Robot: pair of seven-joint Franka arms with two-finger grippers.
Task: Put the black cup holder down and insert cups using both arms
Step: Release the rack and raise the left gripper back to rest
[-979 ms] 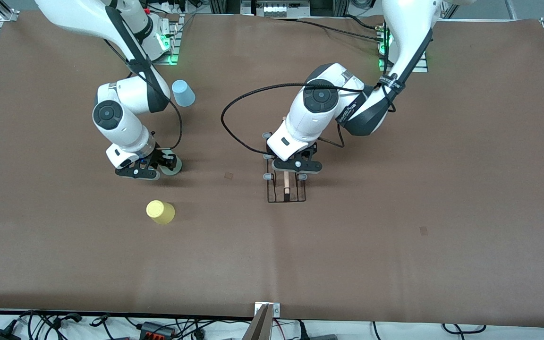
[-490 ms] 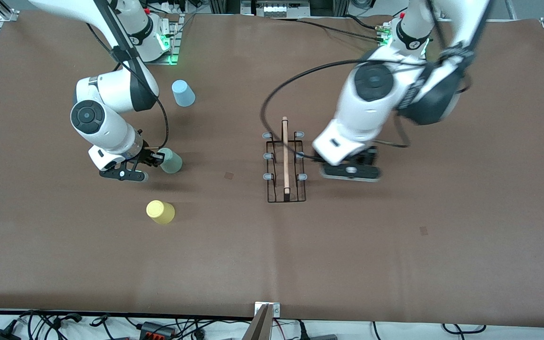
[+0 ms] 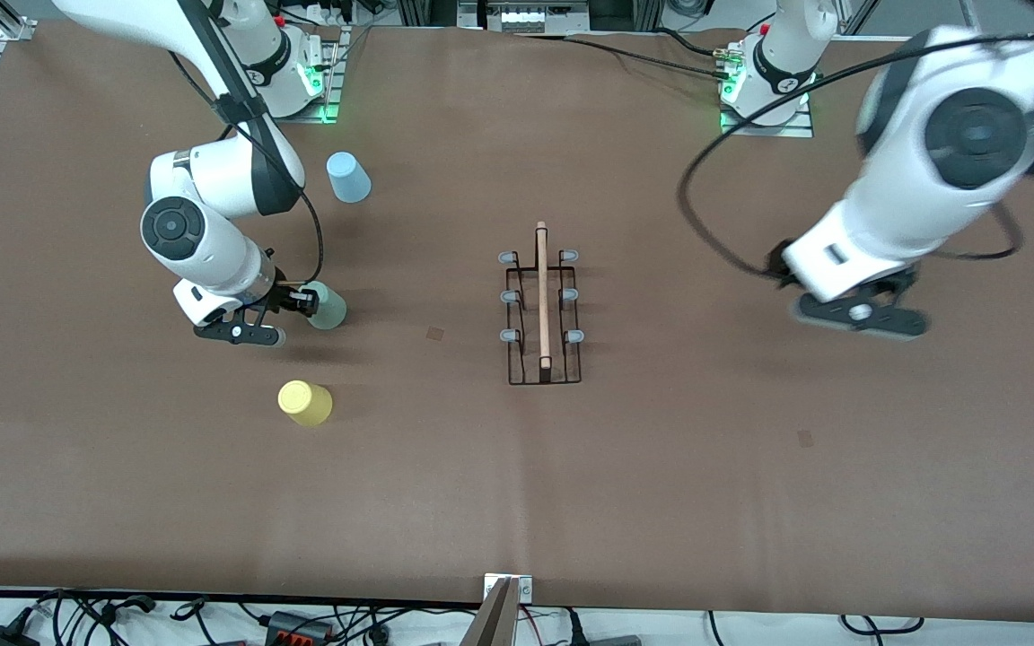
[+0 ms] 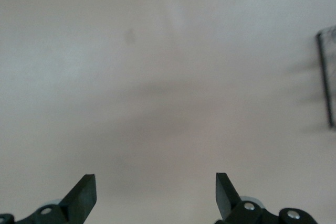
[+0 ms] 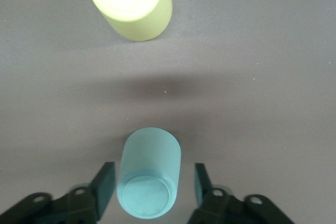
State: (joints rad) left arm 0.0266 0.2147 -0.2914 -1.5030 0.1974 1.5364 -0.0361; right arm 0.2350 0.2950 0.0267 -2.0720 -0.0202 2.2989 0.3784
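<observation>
**A:** Brown mat (image 3: 517,502), front view. What moved in the last second?

**B:** The left gripper (image 3: 858,314) was down on the black cup holder (image 3: 542,314). It has let go and swung off to about three o'clock of the holder, over bare mat toward the left arm's end. Its jaws are wide and empty, and the left wrist view shows only mat between them.

**A:** And the right one?

**B:** The right gripper (image 3: 288,305) is low at nine o'clock of the holder. It has stayed at the mint cup (image 3: 327,305), only rising a little. In the right wrist view, its fingers (image 5: 106,182) flank the cup with slivers of gap, so I'd say it has no grip yet.

**A:** Meaning?

**B:** Placing looks done and inserting the cups has not started. All six pegs are bare.

**A:** How does the holder look?

**B:** It stands mid-table on its wire base, with the wooden rod running twelve to six. The yellow cup (image 3: 305,403) is at about eight o'clock of it, the blue cup (image 3: 348,177) at about ten, both well apart from it.
</observation>
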